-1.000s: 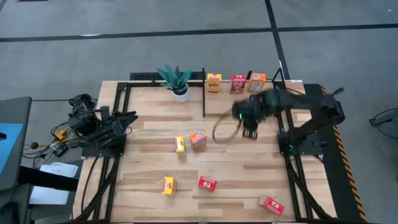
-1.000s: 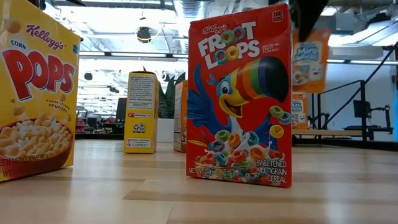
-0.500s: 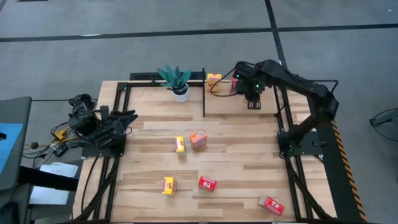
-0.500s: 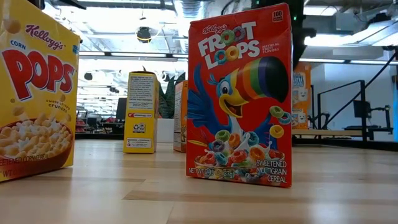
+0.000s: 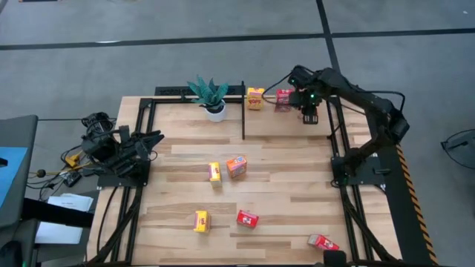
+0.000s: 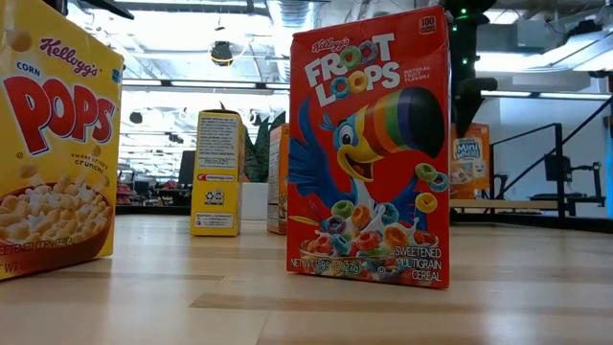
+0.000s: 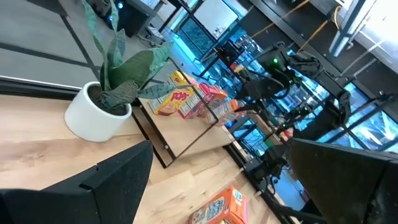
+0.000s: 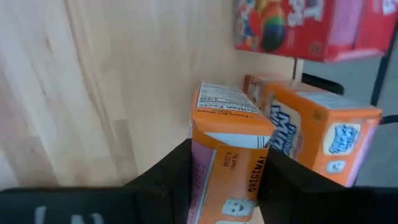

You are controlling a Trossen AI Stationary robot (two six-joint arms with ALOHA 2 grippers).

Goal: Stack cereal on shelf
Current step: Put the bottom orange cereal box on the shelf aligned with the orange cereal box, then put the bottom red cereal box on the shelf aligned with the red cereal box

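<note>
1. While the right gripper hangs over the shelf at the table's back right corner, its fingers are closed on the two broad faces of an orange box, gripped near one end.
2. The left gripper waits at the table's left edge, its fingers spread wide and holding nothing.
3. A second orange box sits just beside the held one. A red box and a yellow box stand farther along the shelf's back rail.
4. Five more boxes are on the open table: yellow and orange close together near the middle, yellow and red nearer the front, and red at the front right.
5. The boxes are probably light, thin-walled card that dents under a hard squeeze. Their printed faces look smooth and could slip, so a moderate pinch across the narrow thickness, near the middle, seems safest.
6. A tall, narrow box is likely to tip if it is released at a tilt or nudged by its neighbour.
7. From above, the right arm hides both orange boxes, so I cannot tell whether the held box rests on the shelf or is just above it.
8. At table height, a big Froot Loops box blocks much of the shelf. Only one orange box peeks out beyond it, under the dark arm.
9. The plant stands outside the shelf, beyond its left post.
</note>
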